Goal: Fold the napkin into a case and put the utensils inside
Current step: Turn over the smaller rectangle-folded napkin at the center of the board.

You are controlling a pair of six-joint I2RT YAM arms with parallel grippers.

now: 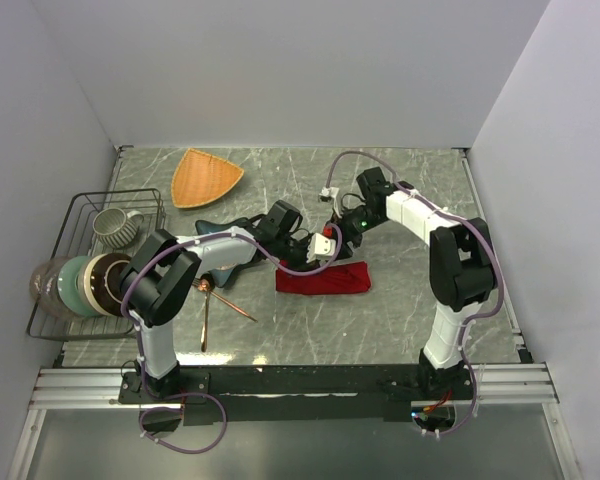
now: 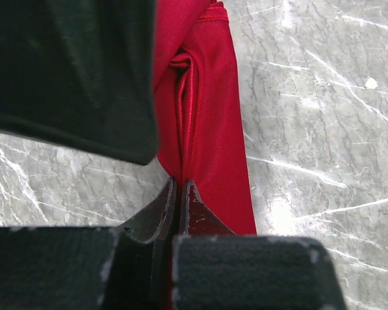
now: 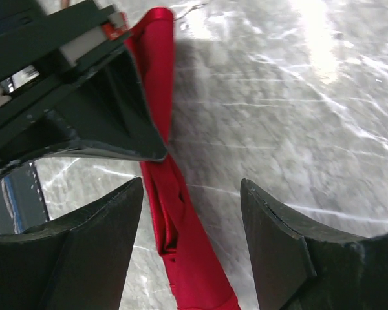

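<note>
The napkin (image 1: 325, 278) is a long narrow strip of bright red, slightly shiny fabric in the middle of the grey marble counter (image 1: 410, 310). Its 12 o'clock edge is partly hidden under the claws. The left claw (image 2: 179, 187) is clenched on an edge of the napkin. The right claw (image 3: 191, 187) hangs over the strip with its jaws spread, gripping nothing. I count two thin copper utensils (image 1: 220, 300) at 8 o'clock, tips hard to make out. The left arm covers most of the blue dish (image 1: 220, 240).

Grey marble-look tabletop (image 1: 410, 320) w/ plain white walls (image 1: 280, 70) on 3 sides, overhead glare, alu rail (image 1: 520, 385) near edge.
</note>
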